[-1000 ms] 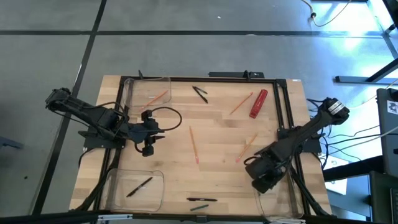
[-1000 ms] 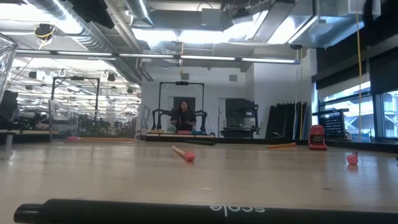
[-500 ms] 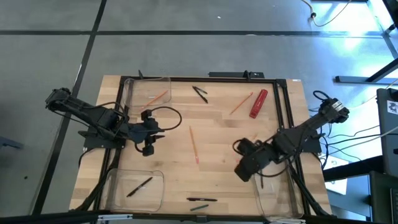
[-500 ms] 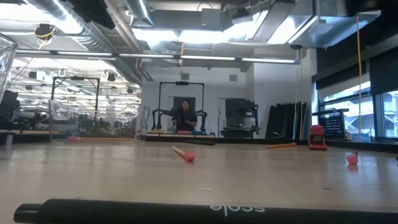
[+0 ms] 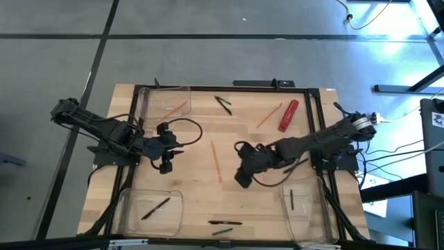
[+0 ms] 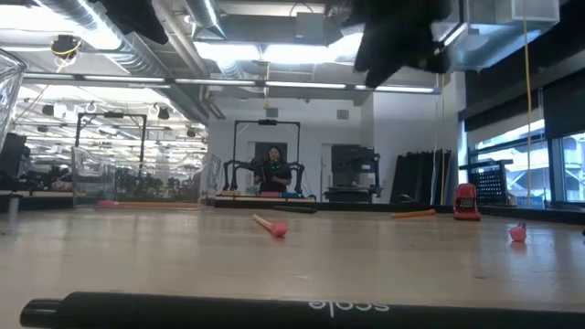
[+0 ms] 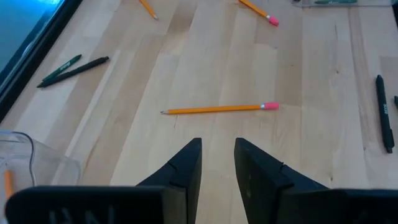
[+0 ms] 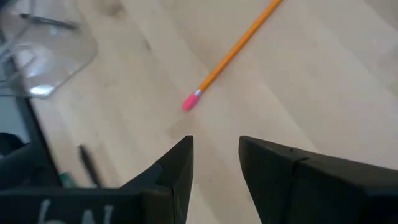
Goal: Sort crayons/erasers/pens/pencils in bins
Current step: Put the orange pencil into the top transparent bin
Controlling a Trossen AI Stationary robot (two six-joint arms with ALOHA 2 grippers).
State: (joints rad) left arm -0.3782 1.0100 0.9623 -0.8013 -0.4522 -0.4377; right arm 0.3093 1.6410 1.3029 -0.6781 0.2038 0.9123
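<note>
The right gripper [image 5: 243, 175] hangs over the middle of the bench [image 5: 243, 201], just right of a pencil [image 5: 216, 161] lying lengthwise at the centre of the high view. Its jaws stand parted with nothing between them, and its wrist view looks straight at that pencil's pink eraser end [image 8: 191, 101]. The step in hand looks like a reach for this pencil. The next move calls for lowering the jaws astride the thin shaft, turned across its length, and closing near its middle so it does not swing.

The left gripper [image 5: 165, 165] waits at the left of the bench, jaws slightly apart and empty.

Three clear bins sit at the edges: one at upper left [image 5: 142, 104] holding a pencil [image 5: 173, 108], one at lower left [image 5: 126, 221] holding a pen [image 5: 155, 208], one at lower right [image 5: 320, 221] also holding a pen [image 5: 292, 200]. Still loose on the bench are two pens at top centre [image 5: 223, 104], two at bottom centre [image 5: 225, 223], another pencil [image 5: 269, 115] and a red stapler [image 5: 288, 115] at upper right. Sorting seems less than half done.
</note>
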